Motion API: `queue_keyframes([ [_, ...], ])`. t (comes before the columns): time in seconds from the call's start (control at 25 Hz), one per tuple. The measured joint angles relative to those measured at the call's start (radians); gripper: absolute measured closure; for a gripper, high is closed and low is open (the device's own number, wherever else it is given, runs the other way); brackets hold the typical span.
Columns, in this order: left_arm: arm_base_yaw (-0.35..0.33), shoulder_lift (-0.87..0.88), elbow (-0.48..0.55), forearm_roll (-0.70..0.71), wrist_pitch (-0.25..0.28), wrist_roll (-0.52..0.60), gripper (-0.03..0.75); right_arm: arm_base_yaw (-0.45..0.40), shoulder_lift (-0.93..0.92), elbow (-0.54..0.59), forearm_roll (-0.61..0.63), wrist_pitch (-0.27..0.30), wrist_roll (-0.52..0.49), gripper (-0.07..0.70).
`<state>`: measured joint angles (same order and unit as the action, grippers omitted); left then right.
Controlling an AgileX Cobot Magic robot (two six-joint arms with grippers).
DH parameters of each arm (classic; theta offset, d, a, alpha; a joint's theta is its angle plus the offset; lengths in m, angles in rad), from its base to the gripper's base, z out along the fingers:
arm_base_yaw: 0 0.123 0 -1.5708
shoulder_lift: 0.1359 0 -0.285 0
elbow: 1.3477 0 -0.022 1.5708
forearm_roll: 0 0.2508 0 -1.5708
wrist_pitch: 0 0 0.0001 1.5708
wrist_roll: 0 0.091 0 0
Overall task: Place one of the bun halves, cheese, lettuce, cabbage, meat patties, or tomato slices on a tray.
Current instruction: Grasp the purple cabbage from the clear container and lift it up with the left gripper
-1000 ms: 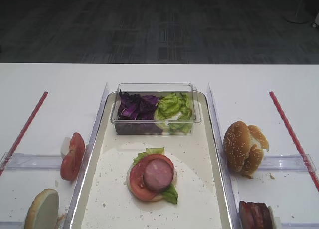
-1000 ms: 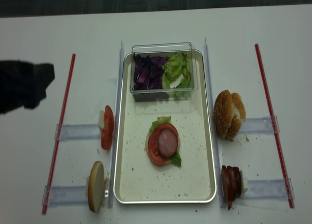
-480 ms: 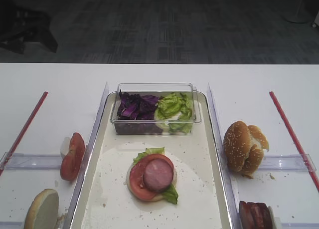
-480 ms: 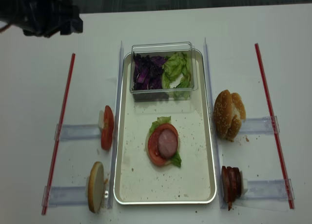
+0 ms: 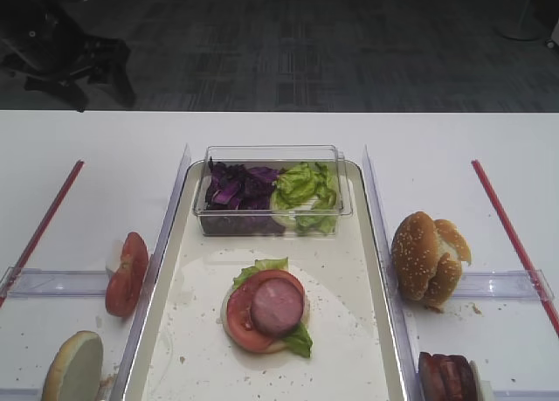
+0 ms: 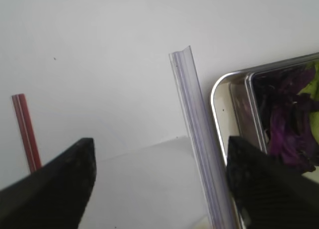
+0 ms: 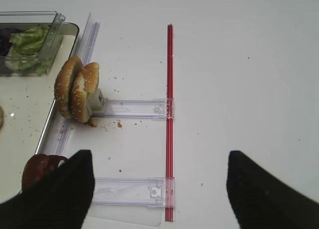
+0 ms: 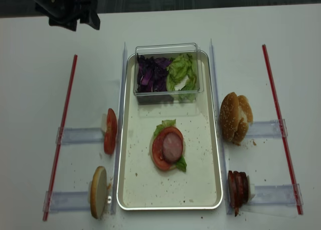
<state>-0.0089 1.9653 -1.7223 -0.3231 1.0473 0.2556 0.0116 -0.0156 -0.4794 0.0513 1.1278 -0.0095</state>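
Clear plastic tub (image 8: 168,69) on my tray (image 8: 210,155) holds cabbage (image 8: 150,74) and lettuce (image 8: 181,72); left tool (image 6: 159,184) and right tool (image 7: 159,189) both gape, empty.

The tray (image 8: 215,155) is shiny metal with a matt, crumb-speckled floor. The tub (image 8: 168,48) is clear glossy plastic. The table (image 8: 301,49) is smooth matt white.

meat patties (image 5: 447,376) cut off by lower edge, left gripper (image 8: 75,20) blurred
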Motion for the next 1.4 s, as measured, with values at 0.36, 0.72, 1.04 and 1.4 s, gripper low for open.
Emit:
queue_keyframes([
  [0.36, 0.000, 0.119, -0.049, 0.062, 0.068, 0.000, 0.230, 0.000, 0.000, 0.000, 0.000, 0.000, 0.000, 0.061],
  [0.72, -0.056, 0.148, -0.056, 0.167, 0.096, 0.000, 0.230, 0.000, 0.000, 0.000, 0.000, 0.000, 0.000, 0.061],
  [1.04, -0.116, 0.148, -0.056, 0.203, 0.096, 0.000, 0.232, 0.000, 0.000, 0.000, 0.000, 0.000, 0.000, 0.061],
  [1.4, -0.205, 0.148, -0.056, 0.205, 0.096, -0.001, 0.233, 0.000, 0.000, 0.000, 0.000, 0.000, 0.000, 0.061],
])
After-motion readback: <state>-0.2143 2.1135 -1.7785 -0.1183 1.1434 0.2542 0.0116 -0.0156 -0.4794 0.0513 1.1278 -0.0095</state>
